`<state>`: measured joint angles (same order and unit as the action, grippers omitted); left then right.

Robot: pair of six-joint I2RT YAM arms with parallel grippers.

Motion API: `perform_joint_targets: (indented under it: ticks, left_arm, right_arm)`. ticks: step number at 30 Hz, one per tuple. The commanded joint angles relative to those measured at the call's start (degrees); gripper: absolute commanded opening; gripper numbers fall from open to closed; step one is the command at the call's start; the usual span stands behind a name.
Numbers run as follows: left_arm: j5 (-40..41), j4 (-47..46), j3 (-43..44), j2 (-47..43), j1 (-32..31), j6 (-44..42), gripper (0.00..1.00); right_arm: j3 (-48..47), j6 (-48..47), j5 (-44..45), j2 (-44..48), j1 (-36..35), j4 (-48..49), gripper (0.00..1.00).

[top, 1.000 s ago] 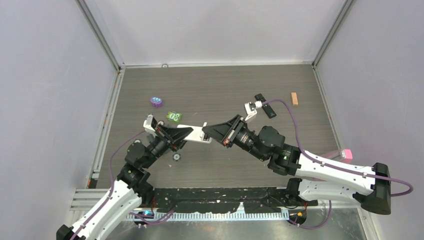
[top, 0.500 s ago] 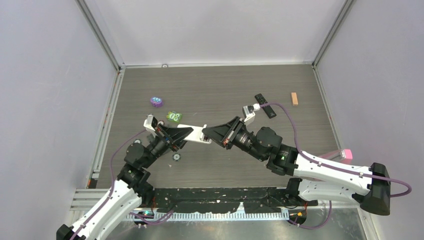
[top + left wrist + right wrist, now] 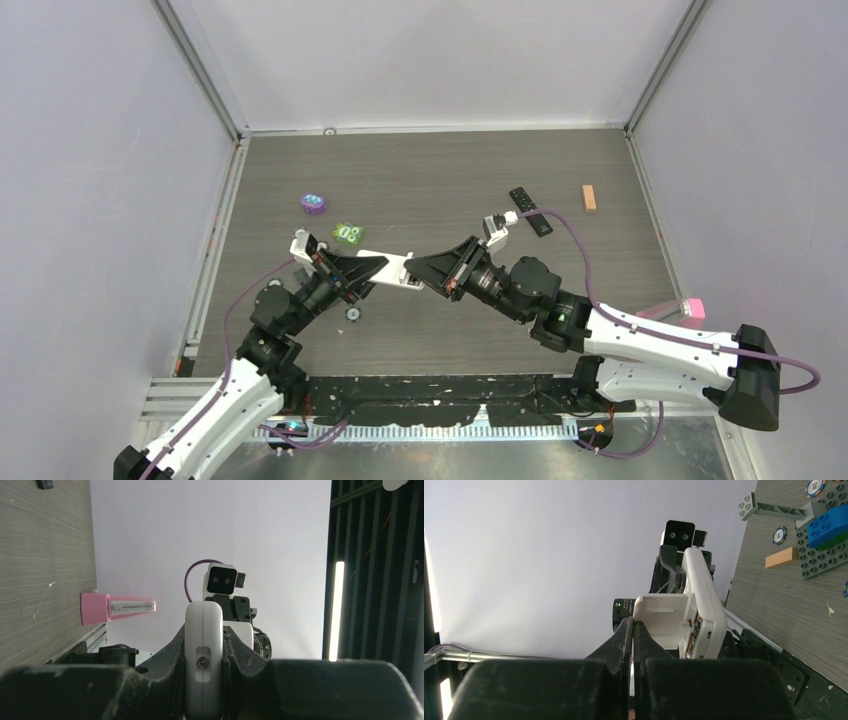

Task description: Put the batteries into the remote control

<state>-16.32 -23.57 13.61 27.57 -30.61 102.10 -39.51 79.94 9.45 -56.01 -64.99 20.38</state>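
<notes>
While the left gripper (image 3: pixel 204 650) clamps the white remote (image 3: pixel 704 595) by its broad faces and holds it off the table (image 3: pixel 440 170), the right gripper (image 3: pixel 633 627) has its fingers pressed fully together, tips at the edge of the open battery compartment (image 3: pixel 663 622). Whether anything thin is pinched between them cannot be told. Batteries show in the open compartment, none on the table. The main risk, as I judge it, is that the closed tips push or lever against the compartment wall. Much of the remote's length sticks out past the left fingers, so a sideways shove could twist it in the jaws or slide it out, and it would drop to the table. A hard push could also bend the small contacts inside the compartment or crack its thin wall. With both arms meeting so closely, the two sets of fingers could knock together. The black remote (image 3: pixel 530 211) lies well apart and looks safe, and the cells are already in the compartment, so the cover can be closed
</notes>
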Motion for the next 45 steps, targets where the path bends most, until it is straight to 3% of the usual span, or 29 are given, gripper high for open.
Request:
perform_joint_targets:
  ticks: [1,5,21,32,43,45]
  left_arm:
    - [-1.18,-6.85,0.05,0.31,0.2,2.04,0.0]
    - [-1.48,-7.94,-0.14,0.51,0.2,2.81,0.0]
    - [-1.77,-6.01,0.53,-0.3,0.2,1.68,0.0]
    - [-0.58,-1.14,1.42,-1.8,0.23,-1.11,0.0]
    - [0.32,2.18,1.97,-2.28,0.2,-3.53,0.0]
    - [0.31,2.98,2.29,-2.35,0.25,-4.12,0.0]
  right_arm:
    - [0.31,0.16,0.07,0.92,0.63,0.59,0.05]
    - [1.53,0.84,-0.41,1.83,1.24,-0.88,0.06]
    - [2.28,2.3,-2.24,6.52,3.16,-11.17,0.28]
    - [-0.01,0.92,-2.36,7.86,3.72,-16.12,0.32]
    - [-1.82,-1.59,-1.39,11.46,3.99,-22.04,0.48]
    - [-2.08,-2.64,-1.47,11.42,4.12,-22.17,0.55]
